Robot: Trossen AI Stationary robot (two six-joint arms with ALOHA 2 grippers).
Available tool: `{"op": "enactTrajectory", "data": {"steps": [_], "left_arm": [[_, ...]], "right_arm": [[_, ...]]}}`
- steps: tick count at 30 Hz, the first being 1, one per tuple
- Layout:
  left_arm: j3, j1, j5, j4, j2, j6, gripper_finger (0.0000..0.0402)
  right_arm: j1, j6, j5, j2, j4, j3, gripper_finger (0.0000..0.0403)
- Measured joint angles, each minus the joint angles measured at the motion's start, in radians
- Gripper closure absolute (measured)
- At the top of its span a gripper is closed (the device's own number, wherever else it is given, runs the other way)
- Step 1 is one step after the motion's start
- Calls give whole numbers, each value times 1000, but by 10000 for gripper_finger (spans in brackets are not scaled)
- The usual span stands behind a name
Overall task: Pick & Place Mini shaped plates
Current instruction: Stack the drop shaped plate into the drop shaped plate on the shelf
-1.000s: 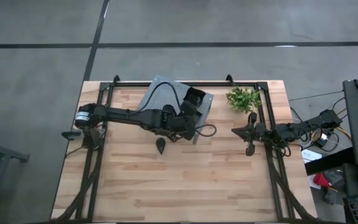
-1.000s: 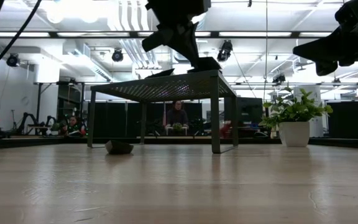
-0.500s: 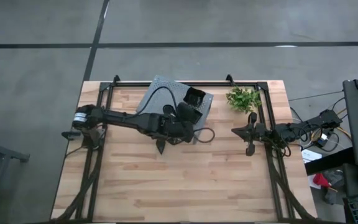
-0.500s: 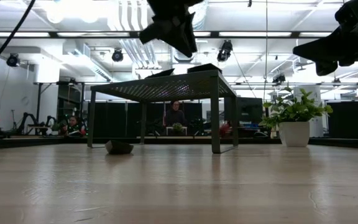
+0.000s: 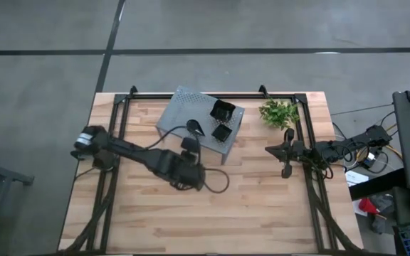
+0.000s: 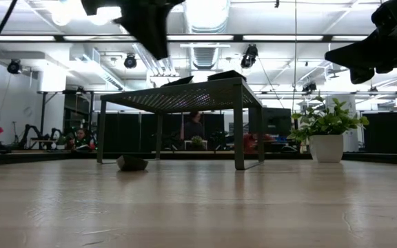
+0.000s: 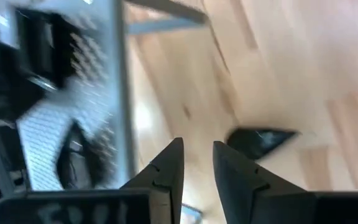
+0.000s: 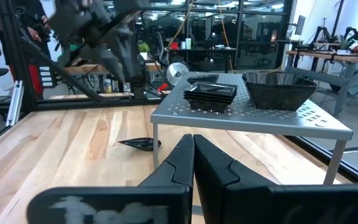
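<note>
The left arm (image 5: 141,158) swings away from the grey shelf (image 5: 184,107) and out over the open bench (image 5: 262,206), so its hand (image 5: 196,178) now hangs in front of the shelf rather than above it. With the arm gone, three dark mini plates on the shelf top show: a square stack (image 5: 223,111), a second square one (image 5: 221,132) and a leaf-shaped one (image 5: 196,128). The leaf-shaped plate on the bench (image 7: 261,139), clear a second ago from above, is now hidden under the arm there.
</note>
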Motion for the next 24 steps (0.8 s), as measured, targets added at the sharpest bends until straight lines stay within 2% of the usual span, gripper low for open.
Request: {"op": "enactTrajectory", "data": {"steps": [5,9,15,20,24], "left_arm": [[-129,-48,43,-20,-29,-103,321],[-272,-72,57,11,-38,-111,321],[-465,-78,20,153,-45,-74,326],[-580,-77,-103,224,-45,-57,326],[-646,-76,-94,376,-45,-14,327]], "right_arm": [[0,0,0,0,0,0,394],[0,0,0,0,0,0,394],[0,-1,0,0,0,0,394],[0,-1,0,0,0,0,394],[0,-2,0,0,0,0,394]]}}
